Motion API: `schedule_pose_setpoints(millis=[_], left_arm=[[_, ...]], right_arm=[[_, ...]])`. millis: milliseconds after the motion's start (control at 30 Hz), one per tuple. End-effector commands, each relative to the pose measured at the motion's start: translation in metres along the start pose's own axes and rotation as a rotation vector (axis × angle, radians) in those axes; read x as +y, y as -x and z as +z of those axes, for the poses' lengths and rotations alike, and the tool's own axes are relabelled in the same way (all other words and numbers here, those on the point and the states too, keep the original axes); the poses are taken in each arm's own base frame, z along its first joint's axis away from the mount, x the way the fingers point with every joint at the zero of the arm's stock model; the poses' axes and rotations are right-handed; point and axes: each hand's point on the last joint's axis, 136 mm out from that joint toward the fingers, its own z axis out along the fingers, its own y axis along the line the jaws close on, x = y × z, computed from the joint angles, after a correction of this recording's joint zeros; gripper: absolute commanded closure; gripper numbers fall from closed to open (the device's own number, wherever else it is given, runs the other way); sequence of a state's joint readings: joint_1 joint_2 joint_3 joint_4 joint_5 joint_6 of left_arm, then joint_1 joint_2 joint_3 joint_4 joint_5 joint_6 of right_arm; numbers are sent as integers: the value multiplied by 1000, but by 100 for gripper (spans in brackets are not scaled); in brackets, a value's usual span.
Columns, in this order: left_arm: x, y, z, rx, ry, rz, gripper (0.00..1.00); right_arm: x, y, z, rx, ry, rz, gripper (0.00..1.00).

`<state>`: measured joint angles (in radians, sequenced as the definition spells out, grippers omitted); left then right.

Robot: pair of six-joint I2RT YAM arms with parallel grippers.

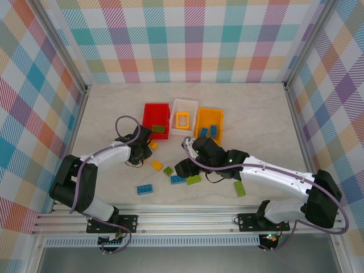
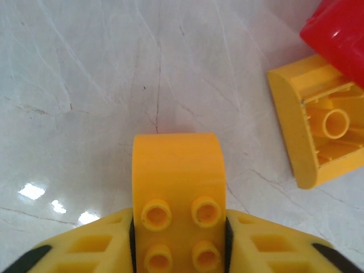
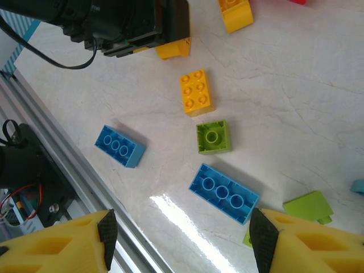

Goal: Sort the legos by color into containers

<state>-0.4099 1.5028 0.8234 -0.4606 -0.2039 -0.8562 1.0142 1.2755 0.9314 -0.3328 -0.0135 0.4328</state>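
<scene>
My left gripper point(image 2: 177, 227) is shut on an orange-yellow brick point(image 2: 177, 182) with a rounded end, held just above the table in front of the red bin point(image 1: 156, 114). An upside-down orange-yellow brick point(image 2: 318, 131) lies beside it. The white bin point(image 1: 185, 106) holds the yellow frame point(image 1: 182, 120). Blue bricks lie in the orange-yellow bin point(image 1: 199, 122). My right gripper point(image 3: 183, 239) is open above an upside-down blue brick point(image 3: 223, 193). Further out lie a green brick point(image 3: 213, 137), an orange-yellow brick point(image 3: 197, 92) and another blue brick point(image 3: 119, 146).
A green brick point(image 1: 158, 129) lies in the red bin. More green bricks lie at the front point(image 1: 194, 180) and the right point(image 1: 239, 188). The metal rail point(image 1: 182, 213) runs along the near edge. The left arm point(image 3: 114, 23) crosses the right wrist view's top.
</scene>
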Motion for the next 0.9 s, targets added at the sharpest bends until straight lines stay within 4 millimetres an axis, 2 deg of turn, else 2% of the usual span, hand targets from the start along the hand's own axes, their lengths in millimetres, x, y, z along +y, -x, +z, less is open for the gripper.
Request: schedule_pose_setpoints(millis=[0, 100, 167, 233, 333, 433, 533, 633, 767, 867], left_arm=[[-3, 19, -25, -85, -16, 30, 69], [-33, 31, -65, -152, -106, 103, 72], [-64, 34, -86, -161, -166, 185, 73], [-99, 33, -98, -155, -218, 266, 73], [-149, 31, -105, -158, -270, 381, 73], [-196, 35, -103, -153, -314, 459, 73], [-234, 40, -88, -141, -323, 519, 73], [-257, 43, -63, -120, -277, 575, 72], [-267, 47, -23, -92, -212, 602, 70], [-267, 51, -7, -77, -201, 586, 68]], right_arm=[[6, 31, -27, -127, -17, 15, 37], [-16, 49, -55, -238, -104, 88, 38], [-41, 61, -72, -299, -146, 194, 40], [-62, 70, -82, -335, -146, 294, 40], [-89, 79, -91, -355, -173, 412, 39], [-100, 88, -98, -376, -184, 459, 39], [-103, 95, -99, -392, -172, 478, 38], [-106, 97, -98, -387, -176, 489, 38], [-105, 97, -94, -377, -167, 490, 38], [-104, 95, -92, -365, -155, 482, 38]])
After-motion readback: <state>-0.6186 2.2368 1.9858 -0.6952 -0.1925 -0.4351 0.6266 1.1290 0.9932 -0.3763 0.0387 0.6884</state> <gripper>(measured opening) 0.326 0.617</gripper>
